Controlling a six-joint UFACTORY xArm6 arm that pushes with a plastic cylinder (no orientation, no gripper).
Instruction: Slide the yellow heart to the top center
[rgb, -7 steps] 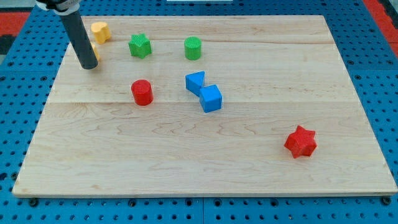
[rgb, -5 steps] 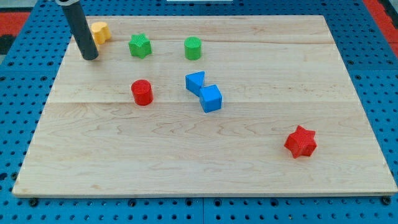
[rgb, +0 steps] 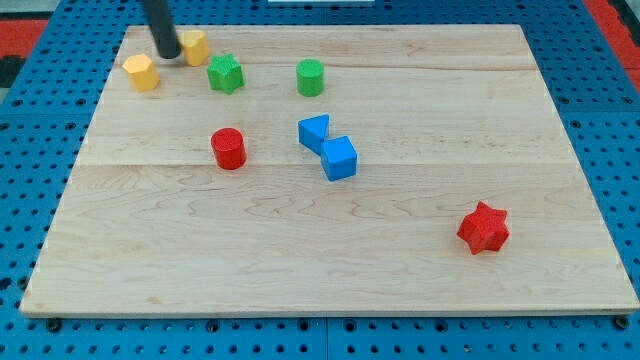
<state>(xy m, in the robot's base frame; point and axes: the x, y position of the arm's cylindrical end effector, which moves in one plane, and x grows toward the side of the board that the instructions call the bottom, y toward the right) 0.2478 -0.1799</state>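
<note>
The yellow heart (rgb: 196, 46) lies near the board's top left, just right of my tip (rgb: 168, 56), which touches or nearly touches its left side. A second yellow block (rgb: 141, 72), roughly hexagonal, sits to the lower left of the tip. The dark rod rises out of the view's top. A green star (rgb: 225, 73) lies just below and right of the heart.
A green cylinder (rgb: 311, 77) is at top centre. A red cylinder (rgb: 228, 148) sits left of centre. A blue triangular block (rgb: 314, 131) touches a blue cube (rgb: 340, 158) mid-board. A red star (rgb: 484, 227) lies at lower right. The wooden board (rgb: 400, 280) rests on blue pegboard.
My tip has moved up and to the right, from just in front of the second yellow block to between the yellow blocks. The yellow heart has slid right. The second yellow block is now uncovered.
</note>
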